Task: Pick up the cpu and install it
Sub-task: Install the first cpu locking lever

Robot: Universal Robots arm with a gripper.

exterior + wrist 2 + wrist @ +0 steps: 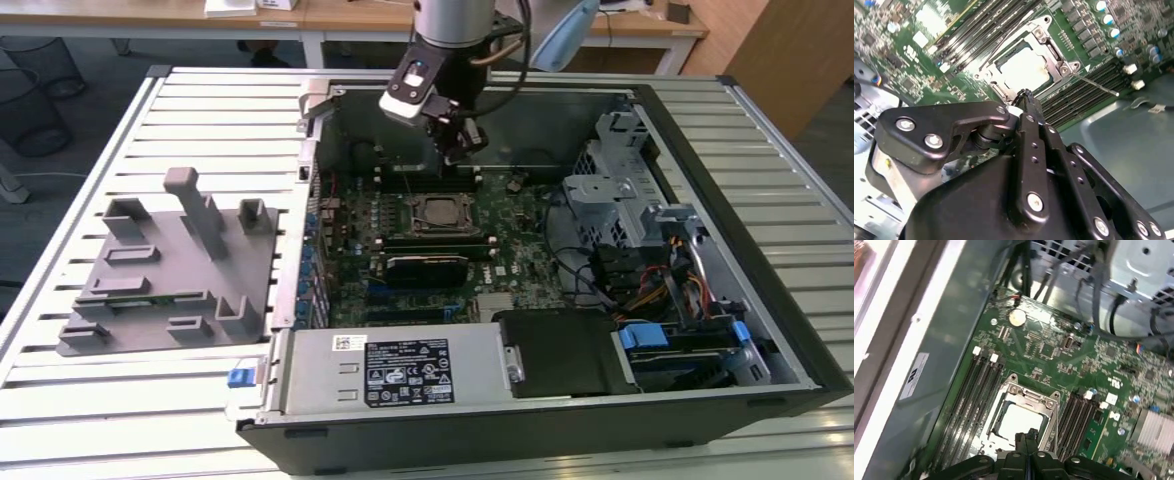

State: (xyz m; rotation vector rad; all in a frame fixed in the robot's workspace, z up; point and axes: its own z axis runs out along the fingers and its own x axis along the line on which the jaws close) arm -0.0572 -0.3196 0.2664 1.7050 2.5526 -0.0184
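White slatted metal table [80, 400] fills the foreground of the exterior view, with pale wooden desks [347, 15] behind it at twelve o'clock. A black open computer tower case [787, 330] lies on its side on the table, its green motherboard [514, 225] facing up. At nine o'clock of the case, toward the exterior view's left, rests a grey plastic fixture plate with upright blocks [174, 270]. At six o'clock inside the case sits a silver labelled metal box [387, 370] with a small blue latch [240, 377] at its corner. At three o'clock runs a bundle of orange and yellow cables [654, 285].

The black gripper [458, 150] hangs from the arm above the motherboard, just toward twelve o'clock of the processor socket in the exterior view. In both wrist views its two fingers are pressed together along a thin seam, with nothing seen between them ( [1027, 435], [1023, 95]).

The cpu [1021, 421], a small flat square chip with a pale silvery top, lies seated inside the silvery metal socket frame [1026, 390] on the motherboard, below the fingertips and apart from them; the second wrist view shows it likewise [1023, 70]. Rows of long black memory slots [976, 395] flank the socket on both sides. A thin metal lever rod [1099, 86] extends from one corner of the frame. A round silver coin battery [1017, 316] sits on the board near the case wall.
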